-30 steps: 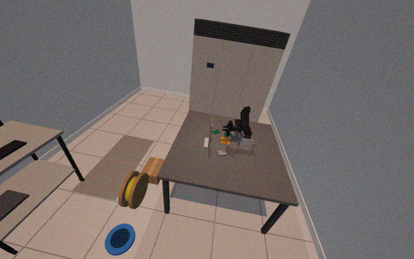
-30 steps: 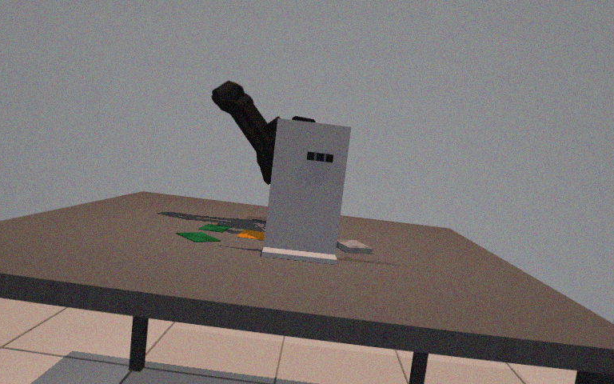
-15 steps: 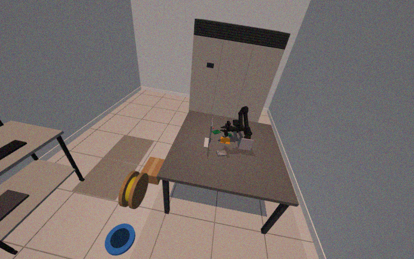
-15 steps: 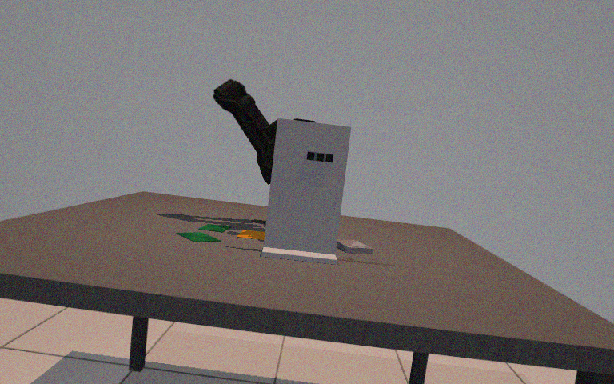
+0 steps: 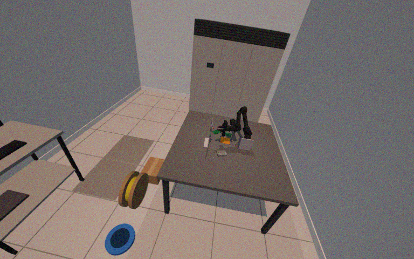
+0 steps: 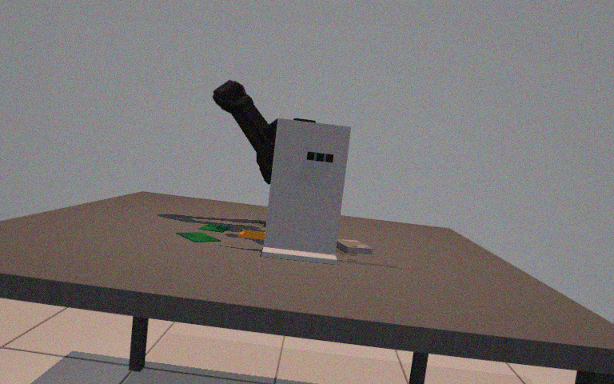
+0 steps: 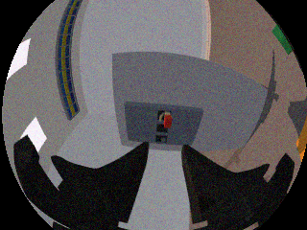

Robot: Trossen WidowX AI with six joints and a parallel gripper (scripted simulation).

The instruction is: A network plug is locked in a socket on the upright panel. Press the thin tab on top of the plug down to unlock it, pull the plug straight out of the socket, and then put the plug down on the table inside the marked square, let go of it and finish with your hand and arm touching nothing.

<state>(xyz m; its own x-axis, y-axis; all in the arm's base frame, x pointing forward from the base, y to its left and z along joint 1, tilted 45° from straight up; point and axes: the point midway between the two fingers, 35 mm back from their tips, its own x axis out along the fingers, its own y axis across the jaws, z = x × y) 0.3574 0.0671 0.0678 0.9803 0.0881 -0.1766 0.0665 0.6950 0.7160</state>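
Note:
The upright grey panel (image 6: 307,205) (image 7: 216,110) stands on the table (image 5: 234,173). In the wrist view it carries a darker socket plate (image 7: 139,122) with a row of three openings. A small plug with a red part (image 7: 167,120) sits at the opening at the top of that row. Its thin tab is too small to make out. My gripper (image 7: 165,148) (image 5: 218,127) is partly open and empty, in front of the panel and clear of the plug, with the plug just above the fingertip gap in the wrist view. I cannot tell which flat patch is the marked square.
Two green flat pieces (image 5: 215,131) (image 5: 228,134) and an orange piece (image 5: 225,140) lie between the panel and the arm base. A pale flat block (image 5: 221,153) (image 6: 354,246) lies beyond the panel's side. A whitish square plate (image 5: 246,144) stands near the arm base.

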